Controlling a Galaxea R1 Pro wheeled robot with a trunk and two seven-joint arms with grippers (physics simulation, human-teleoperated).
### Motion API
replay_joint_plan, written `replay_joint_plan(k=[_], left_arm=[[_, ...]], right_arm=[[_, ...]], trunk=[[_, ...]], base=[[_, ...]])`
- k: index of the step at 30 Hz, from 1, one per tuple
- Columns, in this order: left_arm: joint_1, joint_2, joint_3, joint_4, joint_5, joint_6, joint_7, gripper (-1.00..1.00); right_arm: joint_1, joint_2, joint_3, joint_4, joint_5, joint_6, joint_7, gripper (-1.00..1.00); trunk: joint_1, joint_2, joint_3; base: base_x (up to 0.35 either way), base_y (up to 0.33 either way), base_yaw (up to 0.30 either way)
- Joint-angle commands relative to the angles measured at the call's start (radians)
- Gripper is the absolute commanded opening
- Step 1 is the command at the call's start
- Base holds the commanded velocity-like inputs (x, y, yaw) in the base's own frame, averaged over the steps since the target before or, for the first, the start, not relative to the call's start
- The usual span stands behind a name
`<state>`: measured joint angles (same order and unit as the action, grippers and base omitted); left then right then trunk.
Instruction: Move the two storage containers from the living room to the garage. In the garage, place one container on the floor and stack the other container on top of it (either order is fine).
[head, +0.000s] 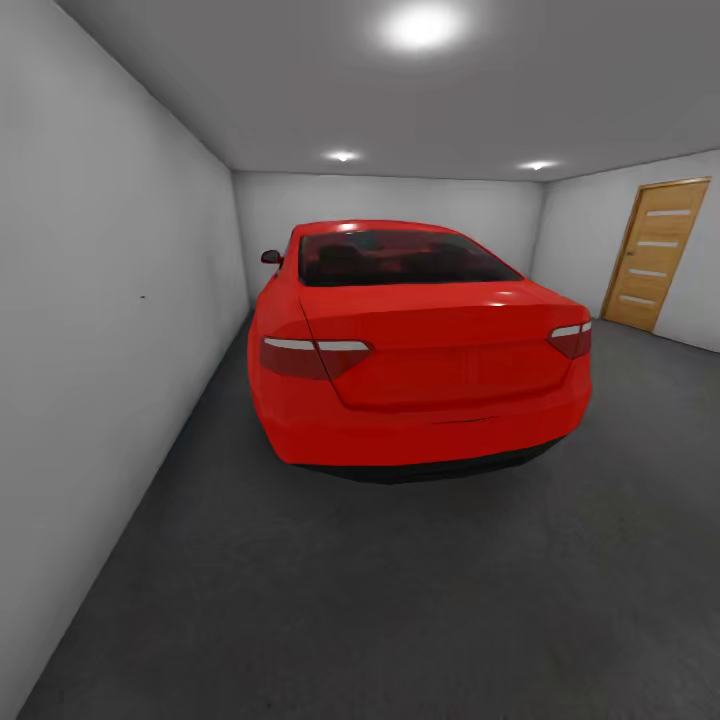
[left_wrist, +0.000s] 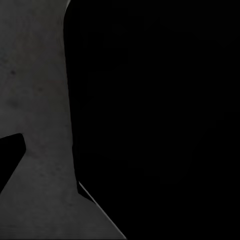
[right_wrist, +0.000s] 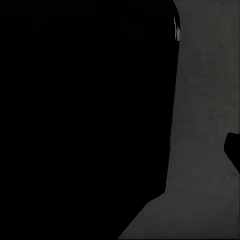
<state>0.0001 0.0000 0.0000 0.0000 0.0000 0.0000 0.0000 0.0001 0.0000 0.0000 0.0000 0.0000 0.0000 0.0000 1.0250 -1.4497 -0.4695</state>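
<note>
I am in the garage, facing the rear of a red car (head: 420, 350) that stands on the dark grey floor (head: 380, 600). The two storage containers are out of view, and so is the living room. In the left wrist view a large black shape (left_wrist: 155, 110) covers most of the picture, with grey floor (left_wrist: 40, 100) beside it and a small dark wedge (left_wrist: 10, 160) at the edge. The right wrist view has a similar black mass (right_wrist: 85, 115) beside a strip of floor (right_wrist: 200, 125). Neither wrist view lets me read how the fingers stand.
A white-grey wall (head: 100, 300) runs close along the left of the car. A wooden door (head: 655, 255) is in the right wall at the back. Open floor stretches in front of me and to the right of the car.
</note>
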Motion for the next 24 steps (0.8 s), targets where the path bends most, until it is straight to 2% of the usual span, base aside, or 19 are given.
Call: replay_joint_plan(k=[1,5,14,24], left_arm=[[-0.002,0.0,0.006,-0.006,0.005,-0.002,0.003,1.0],[-0.002,0.002,0.006,-0.016,0.005,-0.006,0.003,1.0],[-0.002,0.005,0.009,-0.036,0.006,-0.014,0.003,1.0],[-0.002,0.005,0.009,-0.037,0.006,-0.014,0.003,1.0]], right_arm=[[-0.002,0.001,0.006,-0.006,0.006,0.003,0.004,1.0],[-0.002,0.002,0.028,-0.007,0.005,0.004,0.004,1.0],[-0.002,0.003,0.079,-0.006,-0.045,0.006,0.01,1.0],[-0.002,0.003,0.135,-0.006,-0.101,0.006,0.011,1.0]], trunk=[[0.0,0.0,0.0],[0.0,0.0,0.0],[0.0,0.0,0.0],[0.0,0.0,0.0]], base=[[0.0,0.0,0.0],[0.0,0.0,0.0],[0.0,0.0,-0.012],[0.0,0.0,-0.231]])
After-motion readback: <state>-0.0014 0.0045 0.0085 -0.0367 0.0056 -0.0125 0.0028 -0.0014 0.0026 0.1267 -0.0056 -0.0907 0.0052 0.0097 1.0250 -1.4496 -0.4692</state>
